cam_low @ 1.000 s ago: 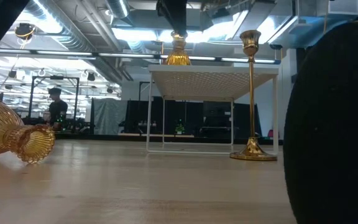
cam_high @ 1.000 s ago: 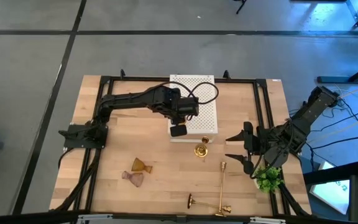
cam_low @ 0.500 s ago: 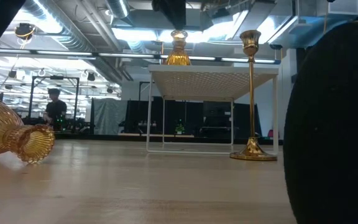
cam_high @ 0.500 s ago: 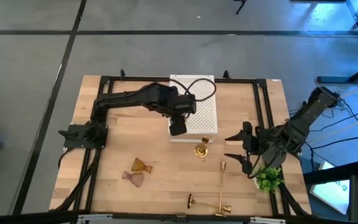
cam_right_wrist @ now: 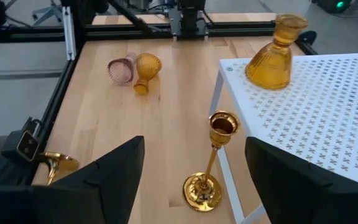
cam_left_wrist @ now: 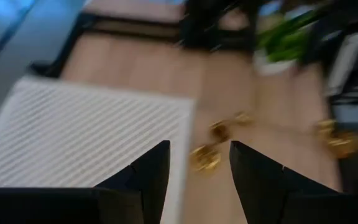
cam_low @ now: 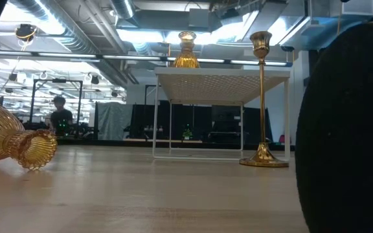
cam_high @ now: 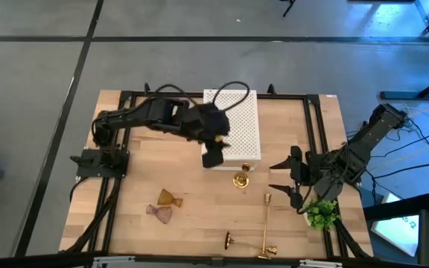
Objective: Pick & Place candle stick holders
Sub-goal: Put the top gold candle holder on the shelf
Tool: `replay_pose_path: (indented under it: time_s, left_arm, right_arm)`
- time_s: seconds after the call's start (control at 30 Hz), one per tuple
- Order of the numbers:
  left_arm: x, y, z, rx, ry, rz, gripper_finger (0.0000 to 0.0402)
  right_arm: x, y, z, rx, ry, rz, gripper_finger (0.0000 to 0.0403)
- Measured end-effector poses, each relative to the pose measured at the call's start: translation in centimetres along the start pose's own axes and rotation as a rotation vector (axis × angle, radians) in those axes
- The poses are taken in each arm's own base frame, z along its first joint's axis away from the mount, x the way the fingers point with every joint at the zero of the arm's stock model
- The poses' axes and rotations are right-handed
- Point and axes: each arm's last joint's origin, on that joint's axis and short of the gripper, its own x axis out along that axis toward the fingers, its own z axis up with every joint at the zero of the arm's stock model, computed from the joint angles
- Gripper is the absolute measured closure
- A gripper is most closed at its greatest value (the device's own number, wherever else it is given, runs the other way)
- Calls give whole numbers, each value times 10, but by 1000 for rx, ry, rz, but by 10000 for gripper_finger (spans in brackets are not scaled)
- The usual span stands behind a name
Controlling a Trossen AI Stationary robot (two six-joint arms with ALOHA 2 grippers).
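Pale wooden bench (cam_high: 192,223) planks are carrying everything, with a white perforated box (cam_high: 238,126) sitting near the far edge as the landmark. On top of the box, at its corner facing the left arm, an amber glass holder (cam_right_wrist: 277,55) is standing alone, wide end down. Just in front of the box, a brass candlestick (cam_high: 241,179) is standing upright on its round base. Farther out from the box, toward the near-left part of the bench, a second amber goblet holder (cam_high: 169,198) and a pinkish-purple one (cam_high: 160,214) are lying on their sides, touching. Toward the near-right of the box, two more brass candlesticks are lying flat: a long one (cam_high: 264,225) and a short one (cam_high: 238,241) crossing near their ends.

Left tool (cam_high: 214,155) is hovering over the box's front-left edge, its fingers (cam_left_wrist: 146,173) spread apart and holding nothing. Right tool (cam_high: 285,176) is waiting to the right of the box, fingers wide and empty, beside a small green plant (cam_high: 321,214). Beyond the bench, a person (cam_low: 60,115) is standing far back in the room.
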Motion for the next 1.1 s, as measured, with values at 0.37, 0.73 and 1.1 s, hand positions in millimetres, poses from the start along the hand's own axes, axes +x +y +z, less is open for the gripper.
replay_pose_path:
  time_s: [0.37, 0.73, 1.1]
  left_arm:
    - [-15, -107, -11, 298, -193, -276, 244]
    - [31, -211, -81, 604, -408, -387, 266]
    - [80, -213, -132, 373, -308, -297, 268]
  right_arm:
    - [0, 3, -2, -44, 51, 101, 121]
    - [0, 4, -2, -52, 63, 125, 121]
    - [0, 4, -3, -40, 92, 156, 121]
